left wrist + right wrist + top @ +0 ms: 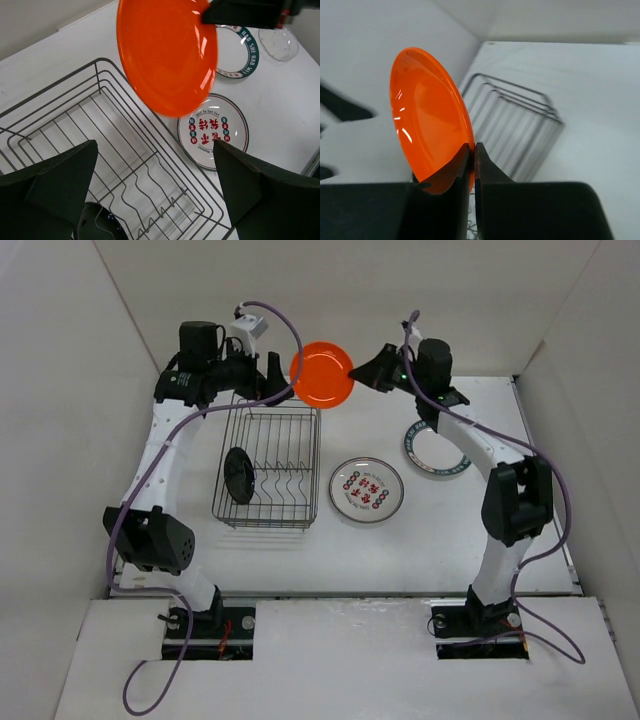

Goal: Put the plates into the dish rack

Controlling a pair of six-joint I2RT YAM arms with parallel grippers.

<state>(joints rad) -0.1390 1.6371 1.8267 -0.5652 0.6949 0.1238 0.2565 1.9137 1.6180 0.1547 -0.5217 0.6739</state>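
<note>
The right gripper [352, 371] is clenched on the rim of the orange plate [322, 374], which is held on edge in the air just beyond the dish rack's [268, 468] far right corner. The left gripper [272, 375] hangs over the rack's far edge near that plate, jaws spread wide, grasping nothing.

Inside the rack, the black plate [238, 476] stands at the left side, with open tines to its right. The red-marked plate [367, 489] lies just right of the rack. The green-banded plate [436, 455] lies further right, partly covered by the right arm.

Only the left wrist view shows the clear glass plate [278, 42], and it is faint there. In the right wrist view the rack is blurred.
</note>
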